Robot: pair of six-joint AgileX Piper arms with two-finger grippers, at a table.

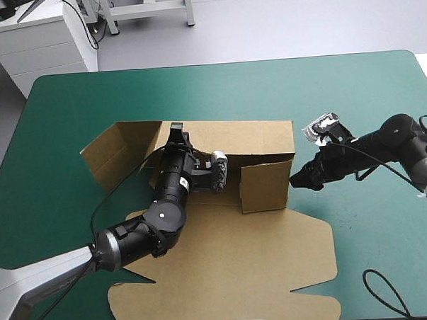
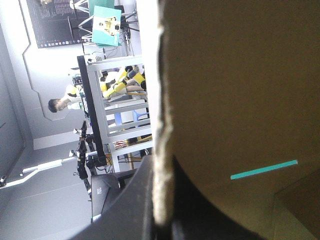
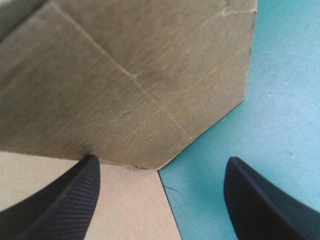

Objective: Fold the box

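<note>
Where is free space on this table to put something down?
Free: the teal-green cover between the box and the far edge, also along the left edge. Crowded: at the box, left gripper clamped on its far wall, right gripper open beside it.

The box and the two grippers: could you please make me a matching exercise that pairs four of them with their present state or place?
Column one
1. left gripper
2. right gripper
3. lid panel
4. rear wall

Column two
A. lying flat on the teal-green cover
B. open, just outside the right-hand corner of the box
C. standing upright
D. shut on an edge of the board

Pairs: 1-D, 2-B, 3-A, 4-C
</note>
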